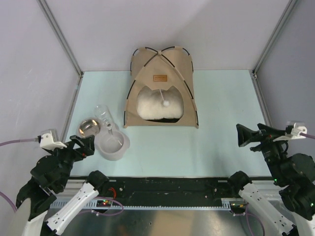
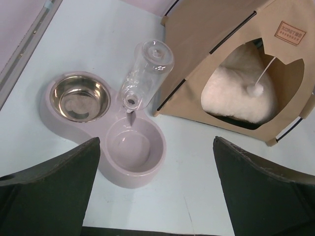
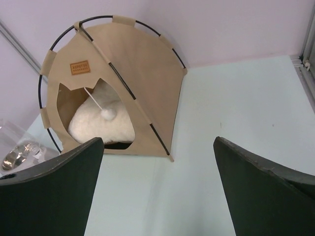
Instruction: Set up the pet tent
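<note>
Table (image 1: 221, 147) holds upright pet tent (image 1: 173, 66) (pompom dangling).

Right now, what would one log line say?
pet tent: upright, pillow inside | left hand: open, empty | right hand: open, empty | pet bowl: beside tent

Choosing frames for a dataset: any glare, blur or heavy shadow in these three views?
Top external: even light, sharp, no hard shadow around the pet tent. Left wrist: bright reflections in the steel bowl; left pincer fingers dark, nearly featureless. Right wrist: tent crisp; right pincer fingers equally dark.
</note>
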